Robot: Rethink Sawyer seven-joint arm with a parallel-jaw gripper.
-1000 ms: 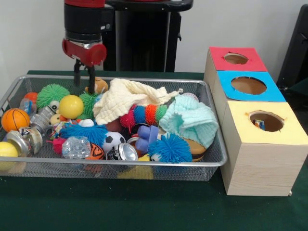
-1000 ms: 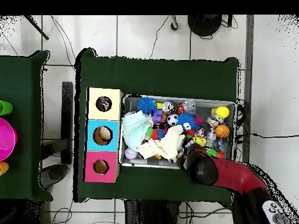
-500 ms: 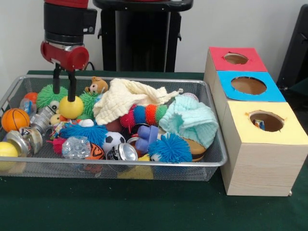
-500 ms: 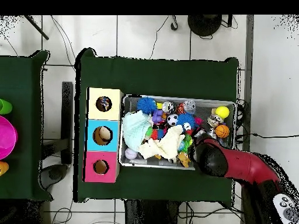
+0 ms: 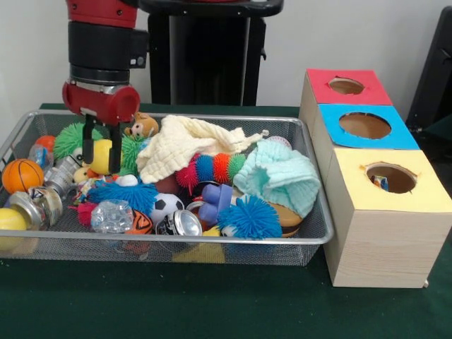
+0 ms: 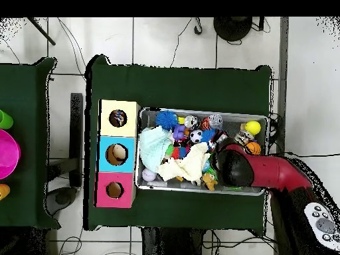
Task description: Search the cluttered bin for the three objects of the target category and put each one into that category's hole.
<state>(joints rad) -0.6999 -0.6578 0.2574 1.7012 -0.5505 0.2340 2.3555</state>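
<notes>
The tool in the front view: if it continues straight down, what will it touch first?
Most likely the yellow ball: the tool already stands around it, one finger on each side. Depth is not fully clear.

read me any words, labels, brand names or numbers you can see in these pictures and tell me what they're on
None can be read.
Cans at the bin's front left: printing on them, too blurred to read.
The red, blue and yellow boxes: plain coloured tops, no lettering.
Gripper and arm: no legible marking.
</notes>
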